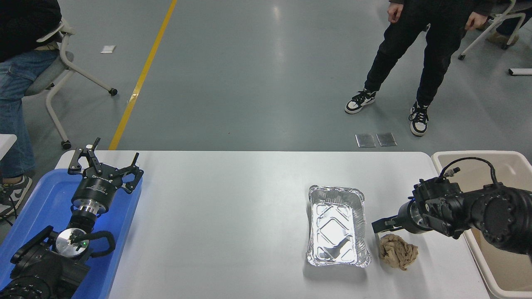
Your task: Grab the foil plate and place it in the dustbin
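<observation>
The foil plate [337, 226] lies flat on the white table [224, 216], right of centre, its shiny embossed base facing up and nothing inside. My right gripper [375, 226] hovers just off the plate's right rim, pointing nearly straight down, without touching it. It is seen side-on, so its state does not show. The dustbin [478, 156], a large cream tub, stands at the table's right end, under and behind my right arm. My left gripper [106, 161] is parked open above the blue tray at the lower left.
A crumpled brown paper ball [398, 250] sits just below my right gripper, right of the plate. The blue tray [33, 216] lies at the table's left end. One person [415, 62] stands beyond the far edge and another [16, 83] sits at the upper left.
</observation>
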Action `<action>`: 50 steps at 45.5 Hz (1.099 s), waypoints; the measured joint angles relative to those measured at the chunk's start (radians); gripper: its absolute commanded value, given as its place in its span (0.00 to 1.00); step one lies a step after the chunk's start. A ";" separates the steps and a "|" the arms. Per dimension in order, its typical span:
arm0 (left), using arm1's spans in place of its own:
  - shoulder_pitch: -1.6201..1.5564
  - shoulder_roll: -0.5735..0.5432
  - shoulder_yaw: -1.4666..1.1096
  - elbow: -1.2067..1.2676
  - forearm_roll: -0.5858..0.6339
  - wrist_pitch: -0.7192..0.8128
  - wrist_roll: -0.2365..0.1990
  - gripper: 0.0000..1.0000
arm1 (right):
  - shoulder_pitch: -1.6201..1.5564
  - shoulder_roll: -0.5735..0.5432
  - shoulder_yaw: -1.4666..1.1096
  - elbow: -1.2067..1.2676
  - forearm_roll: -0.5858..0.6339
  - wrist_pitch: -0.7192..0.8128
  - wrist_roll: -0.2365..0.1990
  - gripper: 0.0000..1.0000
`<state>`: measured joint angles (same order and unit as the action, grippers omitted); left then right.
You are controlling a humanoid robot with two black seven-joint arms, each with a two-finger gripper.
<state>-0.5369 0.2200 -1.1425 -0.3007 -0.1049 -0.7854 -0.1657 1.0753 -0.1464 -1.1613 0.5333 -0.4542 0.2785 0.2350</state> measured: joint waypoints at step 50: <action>0.001 0.001 -0.002 0.000 -0.001 0.000 0.000 0.99 | 0.944 -0.227 -0.124 0.591 0.000 0.339 0.021 1.00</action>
<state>-0.5364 0.2209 -1.1446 -0.3006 -0.1054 -0.7854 -0.1659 2.0189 -0.3736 -1.2854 1.1246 -0.4547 0.6179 0.2563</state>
